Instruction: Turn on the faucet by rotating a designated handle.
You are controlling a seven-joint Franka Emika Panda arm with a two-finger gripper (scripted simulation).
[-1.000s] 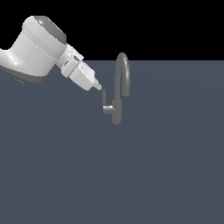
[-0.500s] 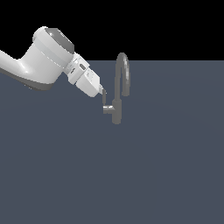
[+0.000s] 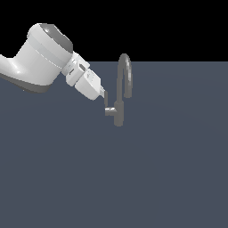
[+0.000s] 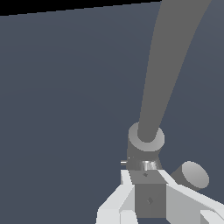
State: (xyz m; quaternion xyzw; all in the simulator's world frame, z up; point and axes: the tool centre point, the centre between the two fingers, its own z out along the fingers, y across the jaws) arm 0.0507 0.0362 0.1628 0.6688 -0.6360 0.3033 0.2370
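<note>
- Exterior view, starting from its left: we log the white arm (image 3: 40, 60) entering from that side and slanting down toward the faucet (image 3: 119, 95).
- The gripper (image 3: 104, 94) sits just left of the faucet post, its tip right above the handle (image 3: 109, 110); whether it touches there we cannot tell from this view.
- The faucet stands on the flat grey surface (image 3: 133, 178), post upright, with the arched spout (image 3: 125, 73) rising above the post and curving over to the exterior view's right.
- The handle juts from the post toward the gripper side, low on the post.
- Wrist view: we see the white fingers (image 4: 118, 201) flanking a flat grey block, the handle (image 4: 150, 197), close on both sides. The jaws stand narrow around it; actual contact we cannot confirm.
- Beyond the handle the post (image 4: 145, 144) and spout (image 4: 168, 65) rise up the right part of the frame.
</note>
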